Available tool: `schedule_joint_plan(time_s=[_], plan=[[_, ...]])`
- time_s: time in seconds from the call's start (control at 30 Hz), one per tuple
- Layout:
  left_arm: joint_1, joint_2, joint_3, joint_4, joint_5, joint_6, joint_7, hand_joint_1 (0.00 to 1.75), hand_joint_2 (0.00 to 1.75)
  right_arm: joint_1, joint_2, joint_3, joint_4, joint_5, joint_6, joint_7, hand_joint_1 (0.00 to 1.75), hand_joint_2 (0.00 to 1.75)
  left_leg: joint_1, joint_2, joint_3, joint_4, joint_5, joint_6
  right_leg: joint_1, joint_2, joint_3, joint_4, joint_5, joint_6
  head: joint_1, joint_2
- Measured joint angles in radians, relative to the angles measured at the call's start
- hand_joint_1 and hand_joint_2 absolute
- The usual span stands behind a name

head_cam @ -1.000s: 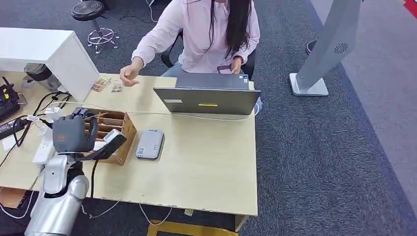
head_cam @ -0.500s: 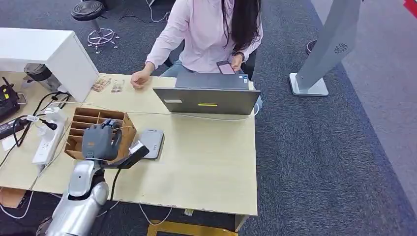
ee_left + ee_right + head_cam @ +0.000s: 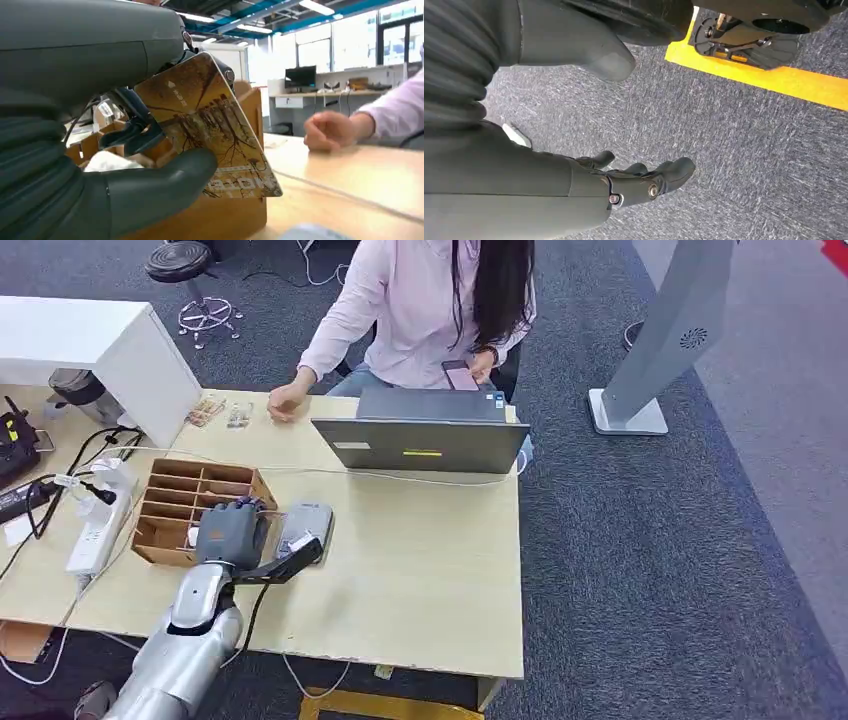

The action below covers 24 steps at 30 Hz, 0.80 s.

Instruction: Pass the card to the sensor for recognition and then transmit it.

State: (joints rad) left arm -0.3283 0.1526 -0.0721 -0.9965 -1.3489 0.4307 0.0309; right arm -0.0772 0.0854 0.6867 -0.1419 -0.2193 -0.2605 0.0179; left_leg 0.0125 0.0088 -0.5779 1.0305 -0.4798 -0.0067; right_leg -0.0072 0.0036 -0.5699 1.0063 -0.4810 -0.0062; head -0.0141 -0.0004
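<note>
A: Where is the card (image 3: 210, 125)?

B: The left hand (image 3: 232, 533) holds it. In the left wrist view the thumb presses on its brown printed face and the dark fingers (image 3: 135, 135) are behind it, so it is pinched between them. It stands tilted, one corner pointing down toward the counter (image 3: 420, 550).

A: And the sensor (image 3: 304, 532)?

B: It is a flat grey pad lying on the counter, just beside the wooden organizer (image 3: 180, 505). In the head view the left hand hovers over the edge between the organizer and the sensor. The card itself is hard to see from there, so whether it touches the sensor cannot be told.

A: What about the right hand (image 3: 624, 185)?

B: It hangs over the grey carpet (image 3: 734, 145), near a yellow stripe. Its fingers are loosely spread and hold nothing.

A: What else is around?

B: Behind the sensor stands a laptop (image 3: 425, 435). A person (image 3: 420, 310) in a pink shirt sits at the far side, one fist resting on the counter. On the left lie a white power strip (image 3: 95, 530) and some cables.
</note>
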Motion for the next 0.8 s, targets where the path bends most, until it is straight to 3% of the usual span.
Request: schedule_joint_plan(time_s=[0.37,0.8], plan=[[-0.021,-0.004,-0.019,0.089,-0.019,0.033,0.009,1.75,1.75,-0.002,0.011,0.0,0.0,-0.003,-0.036,0.039,0.0,1.75,0.0,0.0,0.001,0.0,0.0,-0.001,0.0,0.0,0.001,0.0,0.0,0.0,0.0,0.0],[-0.038,-0.008,-0.033,0.111,-0.009,0.081,0.001,1.75,1.75,-0.002,0.012,0.0,0.0,-0.012,-0.038,0.039,0.0,1.75,0.0,0.0,0.001,0.0,0.001,-0.001,0.0,0.0,0.001,0.0,0.002,-0.001,0.0,0.0]])
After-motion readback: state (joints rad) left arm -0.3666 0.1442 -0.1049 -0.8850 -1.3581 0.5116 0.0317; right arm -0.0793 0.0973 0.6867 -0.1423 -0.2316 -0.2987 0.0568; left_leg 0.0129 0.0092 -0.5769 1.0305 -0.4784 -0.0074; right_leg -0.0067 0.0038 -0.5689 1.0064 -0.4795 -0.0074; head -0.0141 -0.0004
